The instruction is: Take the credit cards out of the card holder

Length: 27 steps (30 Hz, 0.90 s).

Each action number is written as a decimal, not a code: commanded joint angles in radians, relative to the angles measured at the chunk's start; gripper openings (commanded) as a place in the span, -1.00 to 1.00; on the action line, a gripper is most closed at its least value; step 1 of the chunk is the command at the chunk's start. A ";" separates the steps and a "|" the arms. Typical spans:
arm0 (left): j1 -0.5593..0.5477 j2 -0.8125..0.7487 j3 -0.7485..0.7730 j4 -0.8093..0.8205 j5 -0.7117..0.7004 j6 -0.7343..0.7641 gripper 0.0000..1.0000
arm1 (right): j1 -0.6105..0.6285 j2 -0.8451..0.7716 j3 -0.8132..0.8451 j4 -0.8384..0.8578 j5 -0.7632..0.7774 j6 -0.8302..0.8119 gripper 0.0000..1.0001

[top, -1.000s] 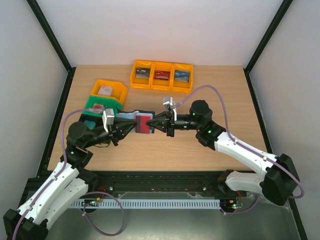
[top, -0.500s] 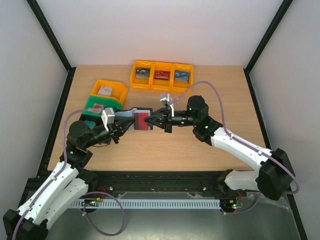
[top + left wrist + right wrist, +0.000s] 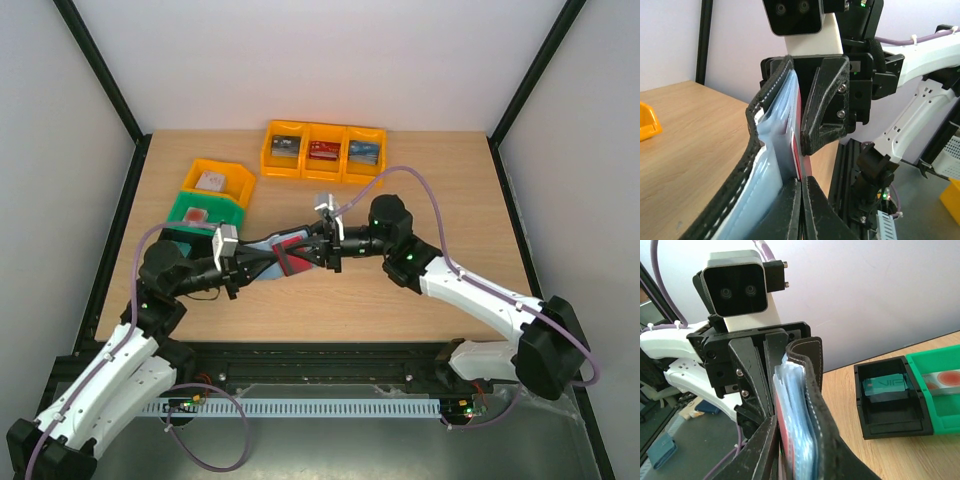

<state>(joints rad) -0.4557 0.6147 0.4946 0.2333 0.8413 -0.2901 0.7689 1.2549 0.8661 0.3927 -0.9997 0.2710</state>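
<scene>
Card holder: the black bifold (image 3: 812, 390) is held upright in mid-air above the middle of the table (image 3: 420, 200), between the two arms.
Red card: it (image 3: 798, 115) sits on edge in the holder's clear pockets.
Left gripper: it (image 3: 801, 185) is shut at the edge of the red card and its clear pocket, with the black cover outside its fingers.
Right gripper: it (image 3: 310, 251) straddles the holder's far end; whether it grips is unclear.
Background: a teal card (image 3: 885, 385) lies in a black bin (image 3: 865, 427).
</scene>
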 commanded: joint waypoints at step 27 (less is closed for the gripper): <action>0.030 -0.018 -0.096 -0.331 -0.179 0.575 -0.13 | 0.063 0.072 0.035 -0.595 0.802 0.095 -0.31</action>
<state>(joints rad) -0.4179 0.6132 0.4133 0.0216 0.6510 -0.0708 0.7715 1.2461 0.8879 -0.0048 -0.3901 0.2909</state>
